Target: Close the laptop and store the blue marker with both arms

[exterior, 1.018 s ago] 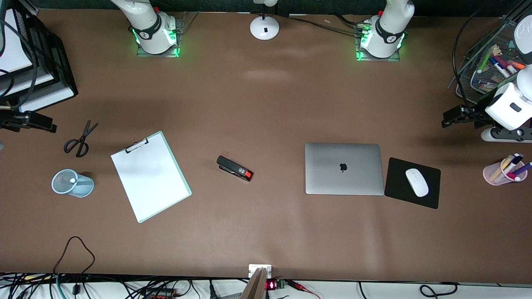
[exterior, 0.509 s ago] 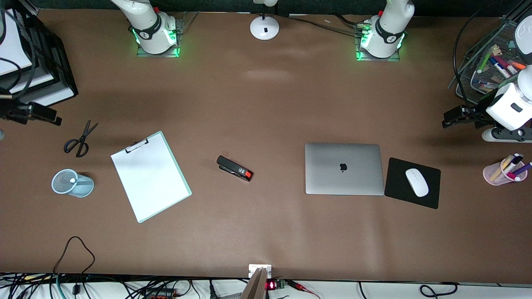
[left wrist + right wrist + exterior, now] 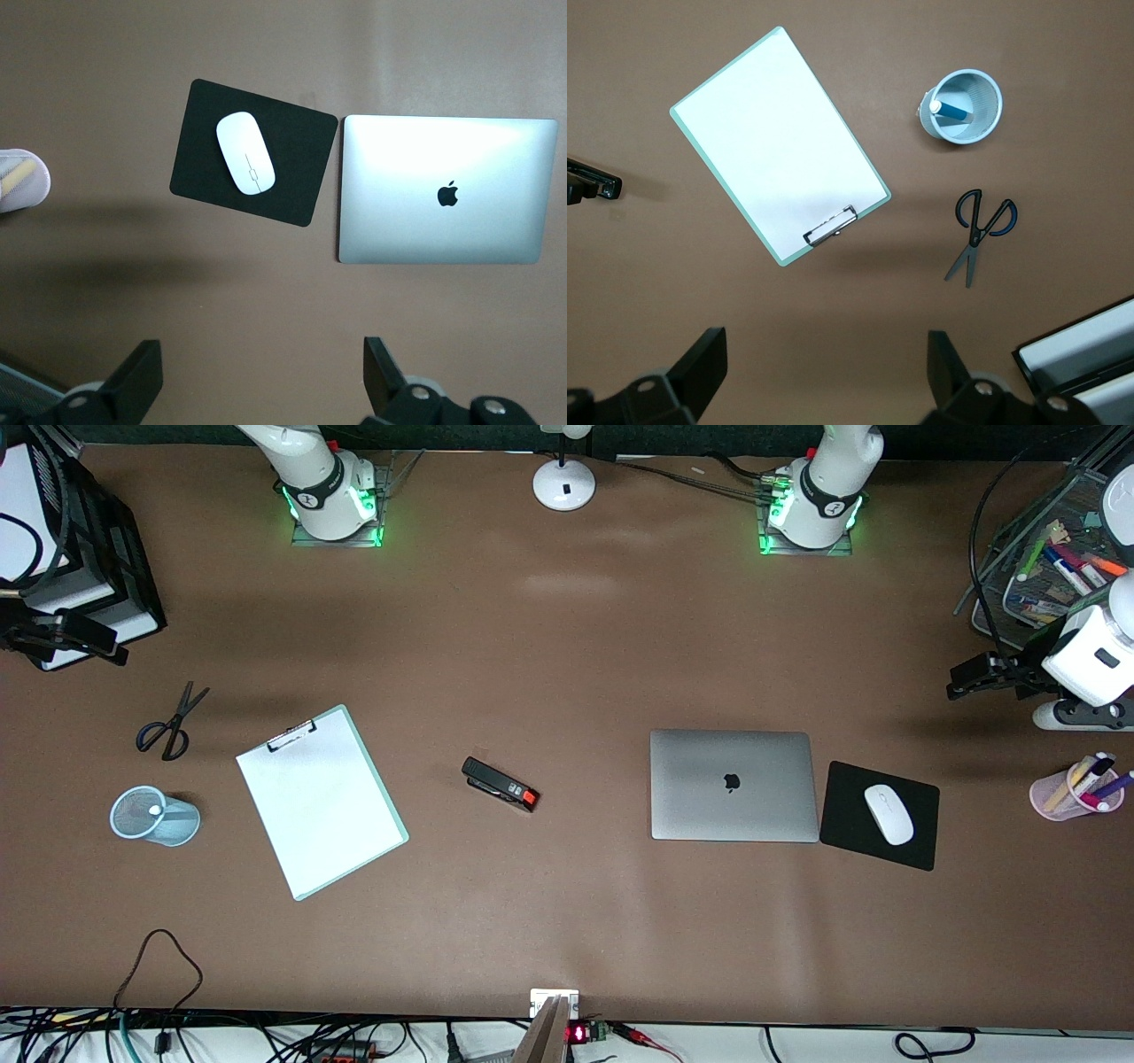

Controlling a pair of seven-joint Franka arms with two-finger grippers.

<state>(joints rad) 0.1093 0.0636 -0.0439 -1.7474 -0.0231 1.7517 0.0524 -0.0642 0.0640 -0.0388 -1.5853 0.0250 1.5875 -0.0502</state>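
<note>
Right now I see the laptop (image 3: 733,785) shut flat on the table, lid up, touching the black mouse pad (image 3: 880,815) that carries the white mouse (image 3: 889,813). My left gripper (image 3: 970,676) hangs over bare table at the left arm's end, fingers (image 3: 135,382) spread wide and holding nothing. My right gripper (image 3: 75,642) sits over the edge of the black paper tray (image 3: 106,540) at the right arm's end, its fingers (image 3: 700,363) also wide apart and empty. I find the blue marker (image 3: 951,110) inside the pale blue mesh cup (image 3: 155,816), near the scissors (image 3: 171,721) and clipboard (image 3: 319,801).
</note>
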